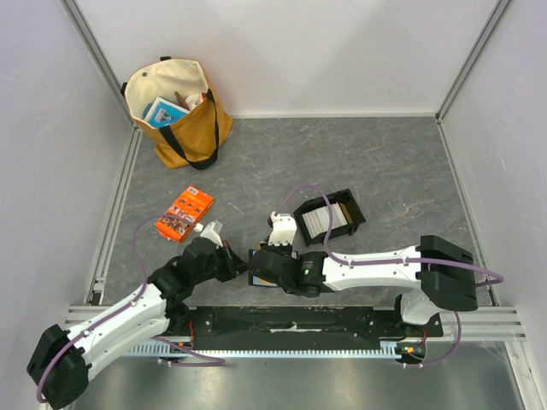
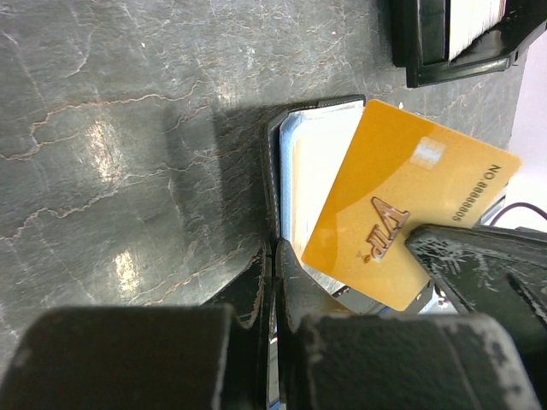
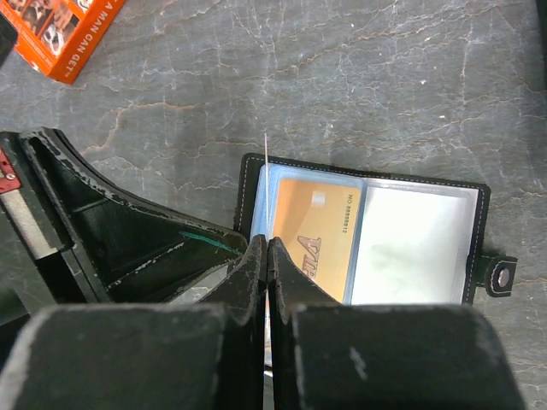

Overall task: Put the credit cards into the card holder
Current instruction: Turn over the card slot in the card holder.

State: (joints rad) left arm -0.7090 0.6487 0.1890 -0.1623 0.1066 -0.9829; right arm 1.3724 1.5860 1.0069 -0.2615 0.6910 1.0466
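Note:
The black card holder (image 3: 410,248) lies open on the grey table with its snap tab at the right. One orange card (image 3: 316,239) sits in a clear pocket. My right gripper (image 3: 268,243) is shut on another orange credit card (image 2: 410,213), seen edge-on in its own view, tilted over the holder's left part. My left gripper (image 2: 275,249) is shut on the holder's black cover edge (image 2: 275,162). In the top view both grippers (image 1: 235,263) (image 1: 256,272) meet over the holder and hide most of it. More cards (image 1: 318,219) stand in the black tray (image 1: 352,213).
An orange printed packet (image 1: 184,213) lies left of the grippers, also in the right wrist view (image 3: 73,34). A tan tote bag (image 1: 175,115) stands at the back left. The tray's corner shows in the left wrist view (image 2: 444,73). Walls enclose the table.

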